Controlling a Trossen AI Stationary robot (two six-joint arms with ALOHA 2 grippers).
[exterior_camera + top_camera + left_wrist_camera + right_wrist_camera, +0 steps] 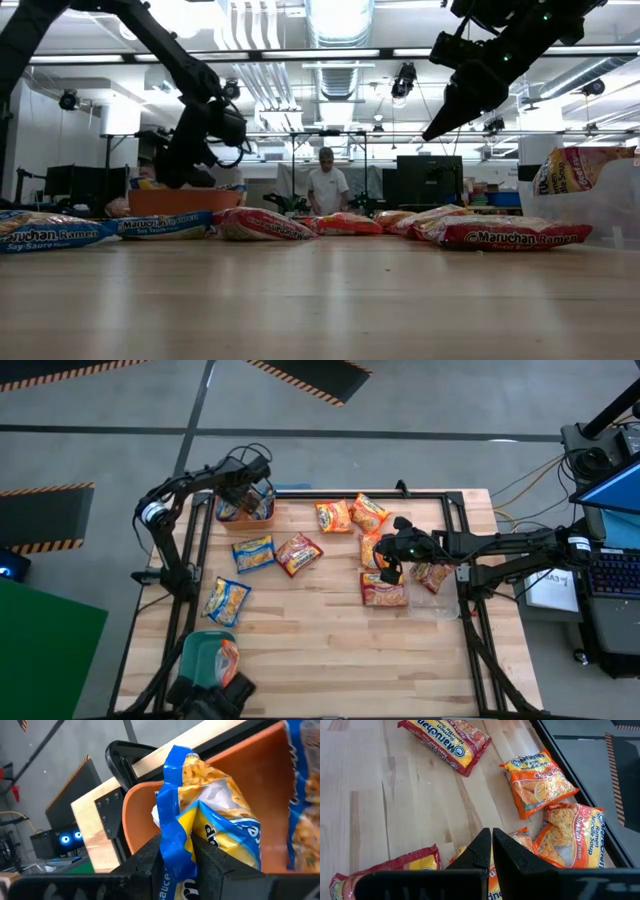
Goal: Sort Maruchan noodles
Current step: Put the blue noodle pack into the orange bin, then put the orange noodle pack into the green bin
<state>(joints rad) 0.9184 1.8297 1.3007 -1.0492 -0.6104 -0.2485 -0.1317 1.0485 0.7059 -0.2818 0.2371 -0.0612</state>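
Item: my left gripper point(177, 857) pinching a blue packet point(210, 820) over the orange bin point(260, 775). Risk: thin edge grip may slip early. Right gripper point(491, 845) pressed together, empty.

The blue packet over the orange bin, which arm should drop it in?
Left. Its fingers already pinch the blue packet above the orange bin; the right gripper hangs shut and empty over the orange packets.

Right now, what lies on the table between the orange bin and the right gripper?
In the high view, two orange noodle packets lie between the orange bin and the right gripper, which hangs shut above a third.
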